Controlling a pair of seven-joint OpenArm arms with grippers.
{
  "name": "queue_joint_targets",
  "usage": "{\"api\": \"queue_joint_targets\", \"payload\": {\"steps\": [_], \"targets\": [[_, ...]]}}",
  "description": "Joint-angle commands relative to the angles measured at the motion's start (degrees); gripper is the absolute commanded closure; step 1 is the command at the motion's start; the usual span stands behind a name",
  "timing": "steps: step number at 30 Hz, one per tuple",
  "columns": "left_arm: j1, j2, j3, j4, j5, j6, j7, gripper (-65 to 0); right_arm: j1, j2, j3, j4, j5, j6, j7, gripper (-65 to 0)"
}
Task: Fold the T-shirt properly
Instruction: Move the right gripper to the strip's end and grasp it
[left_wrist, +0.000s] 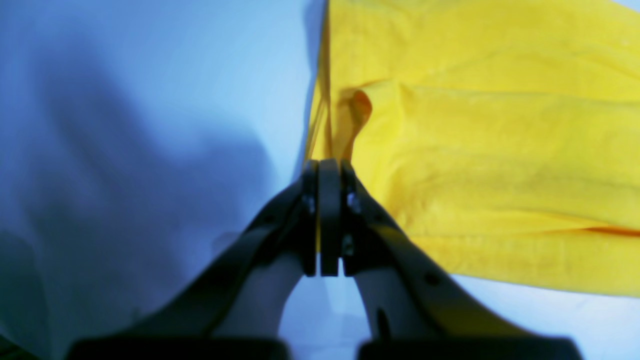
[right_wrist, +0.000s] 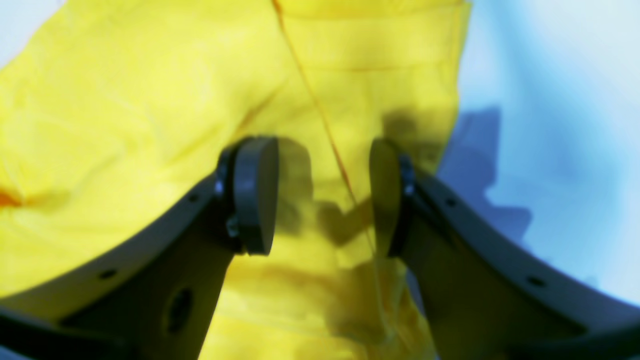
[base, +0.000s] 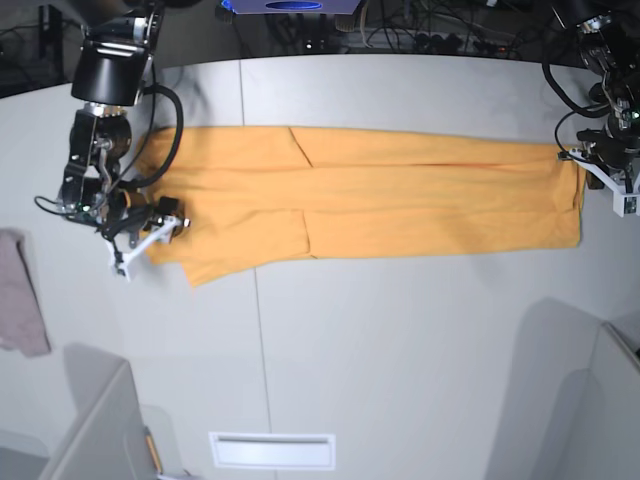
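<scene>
Base view shows the pale surface (base: 400, 340) carrying the T-shirt (base: 400, 195), already narrowed into a long orange-yellow band that runs across it from one arm to the other, sleeves folded in. Lengthwise folding looks not quite done; my judgement is that the step in hand is tucking in the flap that still sticks out at the lower left.

At the band's end on this view's right, the left tool (left_wrist: 330, 170) has its jaws pressed together well above the T-shirt's edge, a small pucker of cloth rising just ahead of them. At the opposite end the right tool (right_wrist: 322, 195) hovers over the cloth with jaws apart, nothing between them but a seam below.

Next, the right tool probably needs to drop and pinch its end. A small pinkish-grey cloth (base: 20, 295) lies well apart.
</scene>
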Motion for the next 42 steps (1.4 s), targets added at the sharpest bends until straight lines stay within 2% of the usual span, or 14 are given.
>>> {"api": "queue_joint_targets", "payload": {"steps": [1,5,11,21,26,30,37,42], "targets": [[-0.3,-1.3,-0.4,0.9,-0.1,0.2,-1.0,0.0,0.4,0.6,0.1,1.8,0.7,0.1,0.5,-26.4],[-0.3,-1.3,-0.4,0.9,-0.1,0.2,-1.0,0.0,0.2,0.3,0.1,4.2,0.7,0.2,0.0,-14.4],[-0.3,-1.3,-0.4,0.9,-0.1,0.2,-1.0,0.0,0.1,0.3,0.1,4.3,0.8,0.2,0.0,0.0],[-0.8,-1.4,-0.4,-1.9,0.0,0.2,-1.0,0.0,-1.2,0.2,0.5,4.6,0.9,0.2,-1.4,0.0],[-0.8,-1.4,-0.4,-3.0,0.0,0.2,-1.0,0.0,-4.0,0.1,0.6,12.6,0.9,0.2,-2.3,0.0],[-0.8,-1.4,-0.4,-2.9,0.0,0.2,-1.0,0.0,-4.9,0.0,0.6,16.2,0.9,0.2,-5.5,0.0],[-0.8,-1.4,-0.4,-2.8,0.0,0.2,-1.0,0.0,-7.7,-3.0,4.3,24.3,0.9,0.2,-9.5,0.0],[-0.8,-1.4,-0.4,-2.7,0.0,0.2,-1.0,0.0,-10.5,-4.0,4.9,28.2,0.9,0.2,-11.2,0.0]]}}
